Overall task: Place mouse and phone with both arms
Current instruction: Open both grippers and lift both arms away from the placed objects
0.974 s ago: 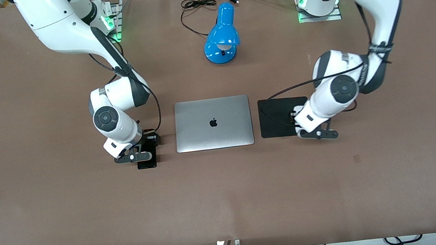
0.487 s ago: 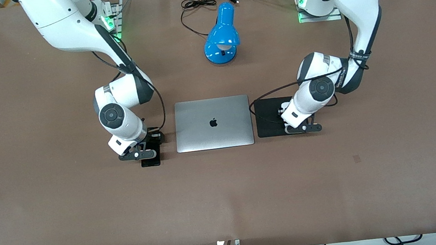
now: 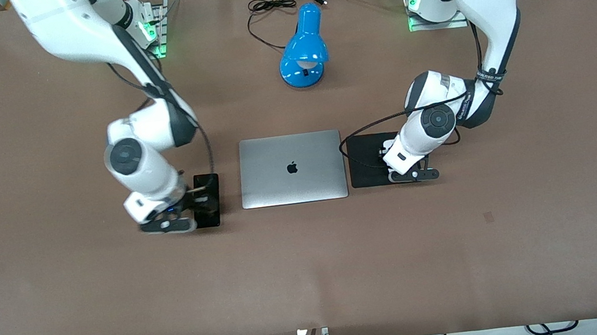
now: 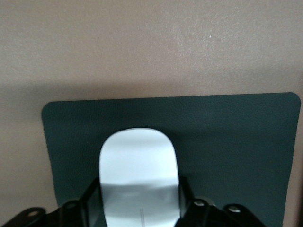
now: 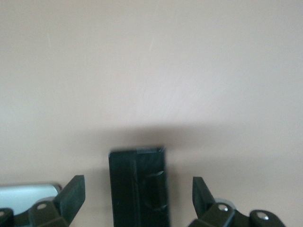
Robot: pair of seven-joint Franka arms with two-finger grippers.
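Observation:
The black phone (image 3: 210,190) lies flat on the table beside the laptop, toward the right arm's end. My right gripper (image 3: 191,207) is over it and open; in the right wrist view the phone (image 5: 138,189) sits between the fingers (image 5: 73,194) with a gap on each side. The white mouse (image 3: 385,150) is on the black mouse pad (image 3: 365,167), mostly hidden by the left arm. My left gripper (image 3: 394,159) is low over the pad; in the left wrist view its fingers (image 4: 92,201) are opening on both sides of the mouse (image 4: 138,161).
A closed silver laptop (image 3: 292,168) lies between the phone and the mouse pad. A blue desk lamp (image 3: 303,51) with a black cord lies farther from the front camera than the laptop. The mouse pad (image 4: 236,142) fills much of the left wrist view.
My right gripper has opened and risen, leaving the phone flat on the table. My left gripper moved with the mouse over the pad toward the laptop, then nearly stopped.

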